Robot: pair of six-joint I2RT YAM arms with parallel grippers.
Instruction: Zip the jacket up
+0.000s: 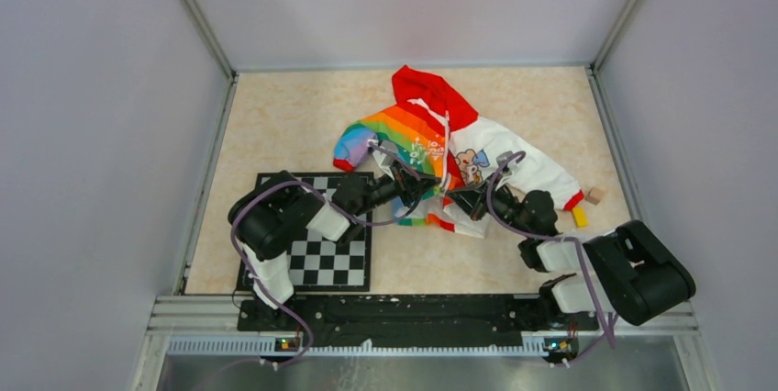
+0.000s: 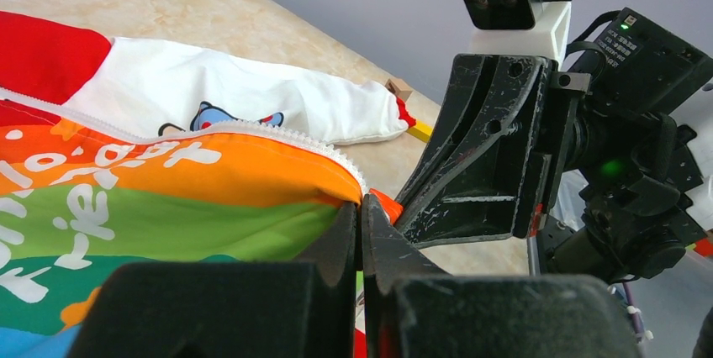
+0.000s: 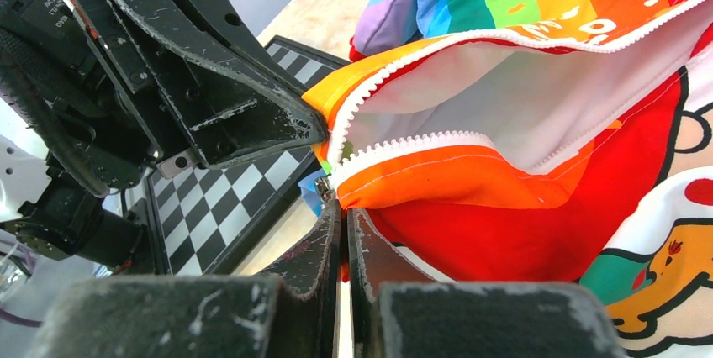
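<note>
Beyond the arm bases, toward one o'clock on the table, the jacket (image 1: 431, 139) lies spread with its red hood at twelve and its hem nearest the arms, the rainbow half at nine and the cartoon half at three. Nothing is zipped yet: the white zipper (image 3: 420, 144) gapes, its two rows of teeth apart (no slider clearly shows). The left gripper (image 2: 361, 211) and right gripper (image 3: 340, 207) are each pinched tight on a bottom hem corner, tips nearly meeting. Joining the ends and the whole pull upward are left to do.
</note>
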